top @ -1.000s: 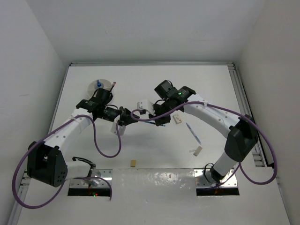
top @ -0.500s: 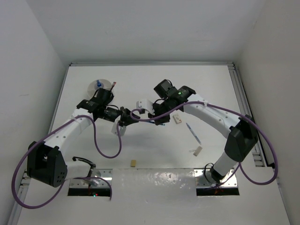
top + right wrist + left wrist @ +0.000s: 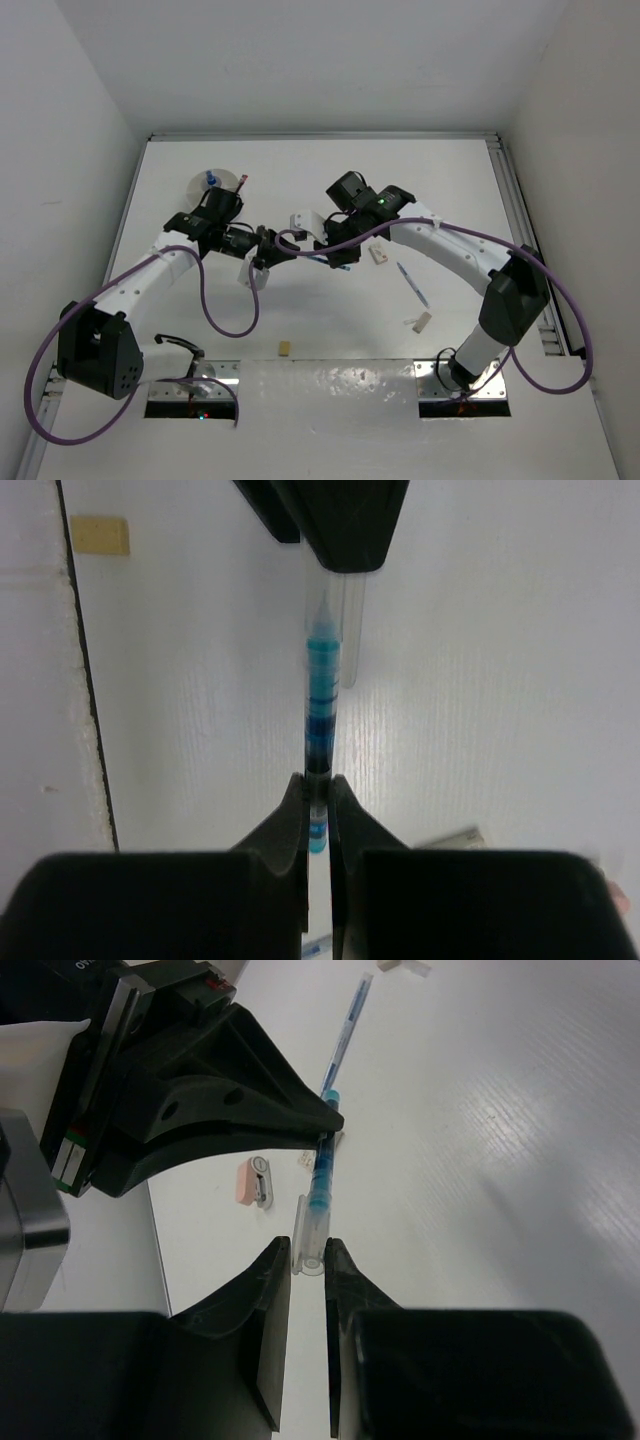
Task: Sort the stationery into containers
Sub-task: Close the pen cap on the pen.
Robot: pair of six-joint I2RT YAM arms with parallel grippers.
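- The blue pen (image 3: 321, 1175) is held at both ends between the two arms, near the middle of the counter (image 3: 440, 190). It appears to be lifted off the surface, though the wrist views do not settle this.
- The left gripper (image 3: 308, 1245) is pressed together on the pen's clear cap end, with only the narrow cap between its fingers.
- The right gripper (image 3: 318, 785) pinches the opposite end, its fingers nearly touching around the thin barrel.
- This two-ended hold looks like a handover. The bowl (image 3: 197, 183) sits at the far left of the counter, on the left arm's side, so passing the pen leftward would make sense. It could equally be a pull on the cap, and I cannot tell which.
- The pen is slim, with a see-through barrel banded in light and dark blue. A clear cap with a clip sits over its tip. It is slippery and thin, so a firm pinch suits it.
- Under the pen, a pink eraser (image 3: 243, 1182) lies on the counter, and a second pen (image 3: 345, 1025) lies farther off. A tan block (image 3: 100, 535) lies well apart.
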